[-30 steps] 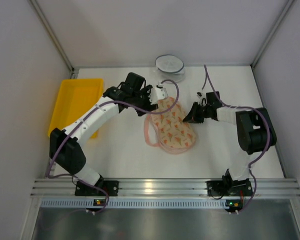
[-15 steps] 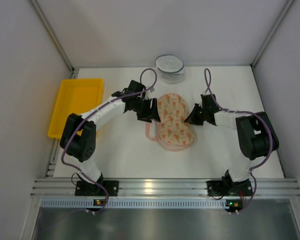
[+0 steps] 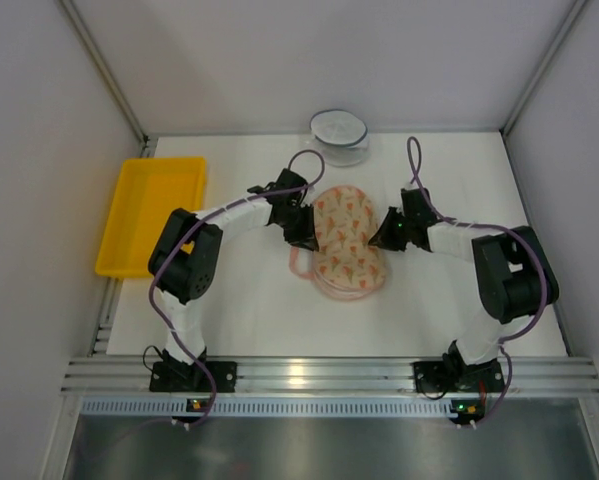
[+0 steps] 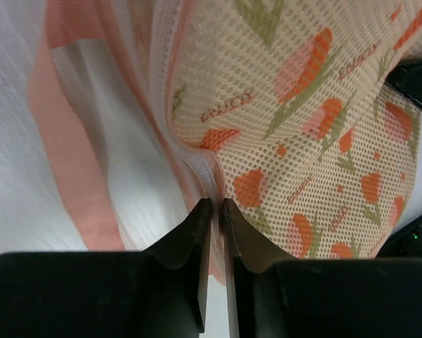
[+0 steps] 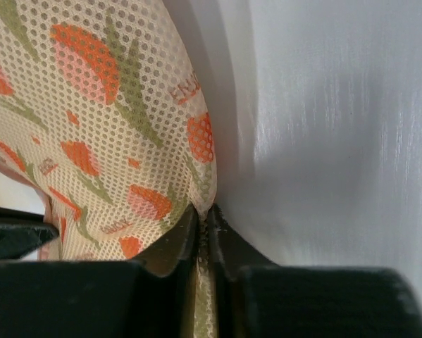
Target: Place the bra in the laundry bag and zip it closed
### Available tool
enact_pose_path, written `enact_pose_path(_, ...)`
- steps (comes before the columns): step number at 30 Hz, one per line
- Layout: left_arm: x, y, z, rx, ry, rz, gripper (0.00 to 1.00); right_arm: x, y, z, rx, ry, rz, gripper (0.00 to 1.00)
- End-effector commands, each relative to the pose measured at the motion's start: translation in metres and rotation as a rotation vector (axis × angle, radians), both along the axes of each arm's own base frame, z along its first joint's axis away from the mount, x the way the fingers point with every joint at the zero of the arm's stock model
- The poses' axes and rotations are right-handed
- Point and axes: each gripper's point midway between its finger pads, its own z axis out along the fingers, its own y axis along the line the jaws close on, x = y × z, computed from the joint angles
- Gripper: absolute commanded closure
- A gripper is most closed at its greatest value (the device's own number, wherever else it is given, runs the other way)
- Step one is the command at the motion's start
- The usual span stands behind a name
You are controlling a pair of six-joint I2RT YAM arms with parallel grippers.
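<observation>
The laundry bag [image 3: 347, 245] lies spread out in the middle of the table, its cream mesh with orange-pink print facing up. The pink strap loop [image 4: 70, 155] of the bag sticks out on the left. My left gripper [image 3: 306, 230] sits at the bag's left edge; in the left wrist view it [image 4: 215, 204] is shut on the edge, with fabric between the fingertips. My right gripper [image 3: 381, 235] is at the right edge, and in the right wrist view it [image 5: 205, 211] is shut on the mesh rim of the bag [image 5: 91, 105]. The bra is hidden in every view.
A yellow plastic tray [image 3: 151, 215] stands at the left edge of the table. A clear round bowl [image 3: 339, 135] sits at the back, just behind the bag. Grey walls close in the table on three sides.
The bag's upper half now lies flat behind the lower half. My left gripper moved down to the bag's left edge and closed on it. The right gripper stayed at the right edge.
</observation>
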Motion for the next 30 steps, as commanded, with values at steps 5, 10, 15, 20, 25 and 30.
enact_pose_path(5,0.030,0.016,-0.009,0.045,-0.068,0.008,1.00,0.014,0.002,0.044,-0.022,-0.139,0.082,0.40)
enact_pose_path(10,0.033,0.023,-0.018,0.073,-0.099,-0.085,1.00,0.024,-0.015,0.081,-0.061,-0.251,0.159,0.04)
enact_pose_path(15,0.036,0.028,-0.027,0.107,-0.143,-0.175,1.00,0.021,-0.024,0.132,-0.188,-0.519,0.341,0.01)
enact_pose_path(20,0.044,0.025,-0.025,0.100,-0.189,-0.247,1.00,-0.011,-0.006,0.122,0.002,-0.477,0.503,0.01)
enact_pose_path(25,0.048,0.019,-0.027,0.075,-0.203,-0.293,1.00,-0.040,0.022,0.103,0.291,-0.310,0.573,0.14)
enact_pose_path(30,0.051,0.018,-0.035,0.045,-0.156,-0.266,1.00,-0.049,0.030,0.083,0.419,-0.221,0.489,0.15)
